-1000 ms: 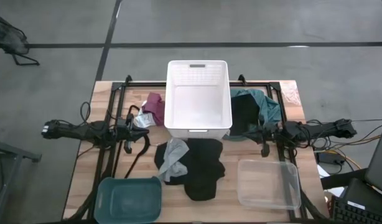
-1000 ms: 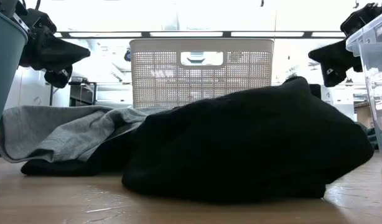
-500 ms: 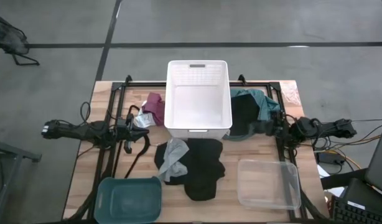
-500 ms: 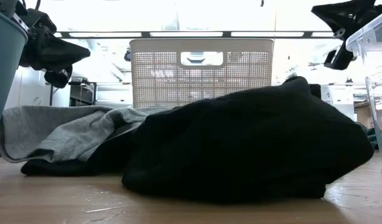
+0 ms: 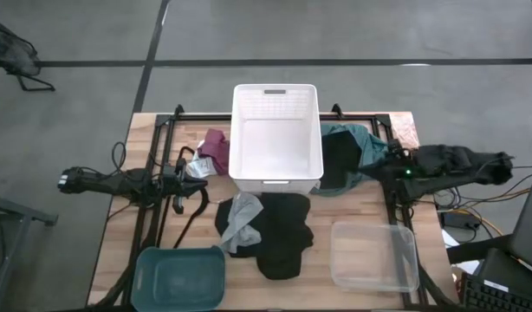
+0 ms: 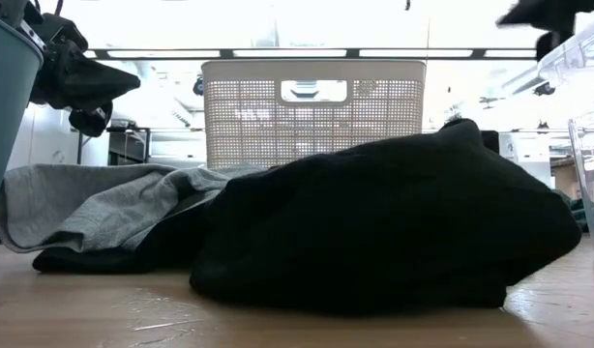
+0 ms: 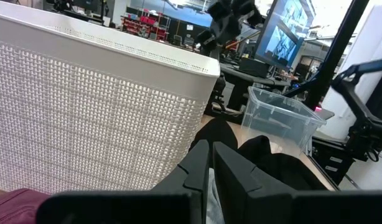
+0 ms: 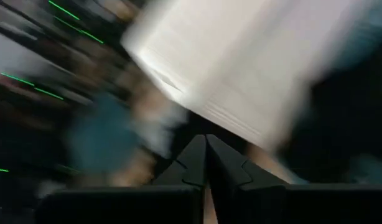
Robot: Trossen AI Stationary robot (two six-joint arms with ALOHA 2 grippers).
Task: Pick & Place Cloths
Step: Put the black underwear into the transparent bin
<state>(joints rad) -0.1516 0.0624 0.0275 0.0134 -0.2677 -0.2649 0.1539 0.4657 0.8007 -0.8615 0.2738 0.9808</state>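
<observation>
My right gripper [image 5: 390,157], fingers pressed together and empty, hovers beside the teal cloth [image 5: 367,144]; my left gripper [image 5: 181,170] idles, pressed together.

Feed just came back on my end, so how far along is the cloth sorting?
Nothing looks done: the white basket and both trays hold no cloths. In hand: nothing; the right gripper, shut and empty, is over the teal-green and black cloths beside the basket, while the left gripper waits shut. Left: those, the maroon cloth, and the grey and black pile in front.
</observation>
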